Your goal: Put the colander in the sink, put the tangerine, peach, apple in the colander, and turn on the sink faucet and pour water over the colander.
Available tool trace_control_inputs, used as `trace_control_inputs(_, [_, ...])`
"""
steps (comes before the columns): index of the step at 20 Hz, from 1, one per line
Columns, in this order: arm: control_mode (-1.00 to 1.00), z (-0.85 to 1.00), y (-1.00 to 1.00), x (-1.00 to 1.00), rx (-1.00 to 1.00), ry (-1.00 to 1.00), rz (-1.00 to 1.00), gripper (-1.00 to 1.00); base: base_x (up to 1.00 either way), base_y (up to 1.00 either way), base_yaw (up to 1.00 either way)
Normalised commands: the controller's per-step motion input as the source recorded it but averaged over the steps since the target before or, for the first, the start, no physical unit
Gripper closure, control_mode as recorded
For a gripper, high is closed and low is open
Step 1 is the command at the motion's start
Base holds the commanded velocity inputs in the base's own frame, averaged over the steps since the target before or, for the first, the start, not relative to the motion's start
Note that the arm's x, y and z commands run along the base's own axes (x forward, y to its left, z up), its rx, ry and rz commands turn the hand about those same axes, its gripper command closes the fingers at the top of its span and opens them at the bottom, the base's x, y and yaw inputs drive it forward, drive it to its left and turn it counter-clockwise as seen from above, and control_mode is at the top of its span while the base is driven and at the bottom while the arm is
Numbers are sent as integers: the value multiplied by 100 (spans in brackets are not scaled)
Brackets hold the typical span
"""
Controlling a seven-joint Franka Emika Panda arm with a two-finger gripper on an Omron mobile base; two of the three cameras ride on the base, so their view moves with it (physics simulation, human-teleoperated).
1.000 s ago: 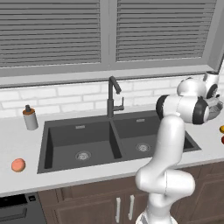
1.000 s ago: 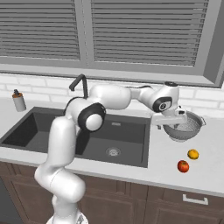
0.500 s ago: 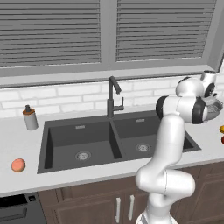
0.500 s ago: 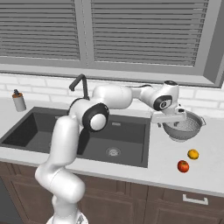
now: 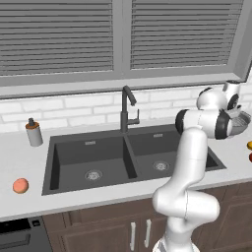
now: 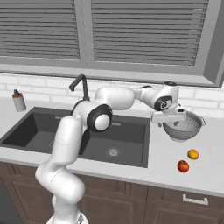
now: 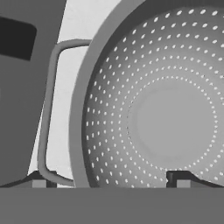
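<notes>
The silvery perforated colander stands on the counter right of the dark sink. My gripper hangs open over its near rim. In the hand view the gripper straddles the colander's rim: one fingertip is outside by the side handle, the other inside the bowl. Nothing is gripped. The tangerine and the red apple lie on the counter in front of the colander. The peach rests far left of the sink. The black sink faucet rises behind the basins' divider.
A small grey soap dispenser stands at the back left of the sink, also seen from the right. A brick backsplash and a window sill run close behind the colander. My arm stretches over the right basin.
The hand has edged slightly left over the colander's rim. The jaws have stayed open, and the fruits and colander have not moved.
</notes>
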Motion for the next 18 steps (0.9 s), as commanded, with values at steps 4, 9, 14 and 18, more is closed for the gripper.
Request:
trace_control_inputs(4, [-100,-16,-9,14,0,0,0,-100,0,0,0])
trace_control_inputs(9, [-100,-22,0,0,0,0,0,-100,0,0,0])
trace_control_inputs(14, [-100,-18,0,0,0,0,0,-100,0,0,0])
trace_control_inputs(18, [-100,0,0,0,0,0,0,-100,0,0,0])
